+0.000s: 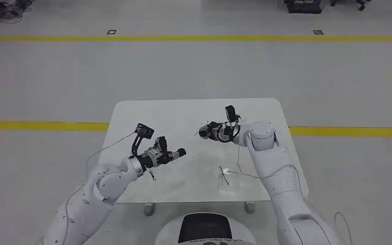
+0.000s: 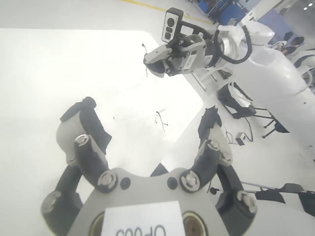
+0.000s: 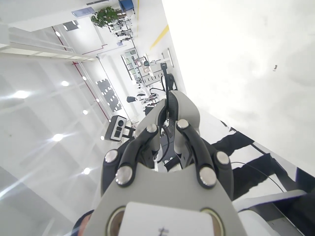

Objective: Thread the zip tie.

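Gripper on right arm (image 1: pixel 202 131) pinches thin black plastic zip tie (image 3: pixel 167 84) over middle of white table (image 1: pixel 171 116); left gripper (image 1: pixel 179 152) hangs wide open, empty, nearer front edge. Best, imo: left takes free tail, aligns w/ head, feeds slowly.

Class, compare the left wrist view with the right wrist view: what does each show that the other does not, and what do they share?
Left wrist view alone: the left gripper, open and empty above the table, and loose zip ties lying on it. Right wrist view alone: close up, the zip tie sticking out beyond the right gripper, plus a potted plant in the room behind. Shared: the right gripper shut on that zip tie, and the white table.
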Tool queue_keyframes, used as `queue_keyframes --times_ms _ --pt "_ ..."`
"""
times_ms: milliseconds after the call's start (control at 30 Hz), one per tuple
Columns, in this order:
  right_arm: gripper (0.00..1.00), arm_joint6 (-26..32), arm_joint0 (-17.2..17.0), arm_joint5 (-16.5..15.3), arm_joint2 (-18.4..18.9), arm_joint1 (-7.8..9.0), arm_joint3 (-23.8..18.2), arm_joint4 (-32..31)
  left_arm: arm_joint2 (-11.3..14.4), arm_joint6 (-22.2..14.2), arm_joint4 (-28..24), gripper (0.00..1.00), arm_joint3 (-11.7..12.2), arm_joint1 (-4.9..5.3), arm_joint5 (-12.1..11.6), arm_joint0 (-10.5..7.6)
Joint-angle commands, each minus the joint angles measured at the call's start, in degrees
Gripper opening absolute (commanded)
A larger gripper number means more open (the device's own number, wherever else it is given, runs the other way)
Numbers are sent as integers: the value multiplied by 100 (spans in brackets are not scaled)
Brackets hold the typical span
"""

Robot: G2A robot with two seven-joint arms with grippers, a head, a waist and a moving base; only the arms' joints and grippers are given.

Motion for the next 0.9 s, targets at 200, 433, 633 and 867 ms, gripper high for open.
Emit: queue_keyframes --times_ms 200,433,633,867 --pt "0 -58 114 1 24 49 262 500 714 1569 949 100 311 88 0 -101" --pt "0 -60 210 1 -28 96 444 598 1364 2680 742 100 642 197 0 -448" --pt "0 -60 210 1 -28 96 444 598 1372 2654 806 100 650 195 6 -461" --pt "0 -73 69 -94 -209 151 209 625 1462 2778 883 100 879 143 0 -690"
